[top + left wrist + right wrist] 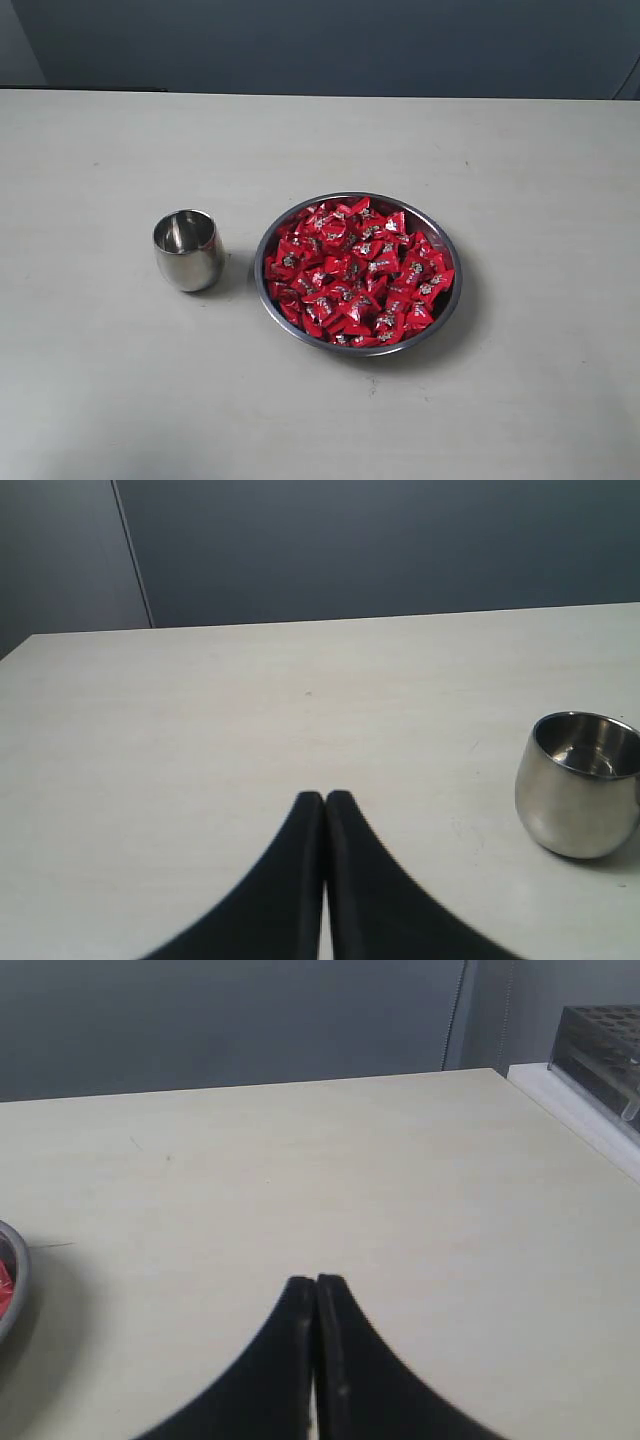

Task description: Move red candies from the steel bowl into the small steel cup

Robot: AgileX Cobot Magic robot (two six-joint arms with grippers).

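A wide steel bowl (445,250) sits near the table's middle, heaped with red candies (356,270). Just left of it stands the small steel cup (188,250), upright, with nothing visible inside. Neither arm shows in the exterior view. In the left wrist view my left gripper (325,796) is shut with nothing between its black fingers, and the cup (578,785) stands off to one side over bare table. My right gripper (316,1280) is shut too and holds nothing; the bowl's rim (14,1280) and a sliver of red candy (5,1290) show at the frame's edge.
The pale table (100,400) stretches around the cup and bowl. In the right wrist view a white ledge with a dark rack (605,1045) lies past the table's edge. A dark blue-grey wall (330,40) backs the table.
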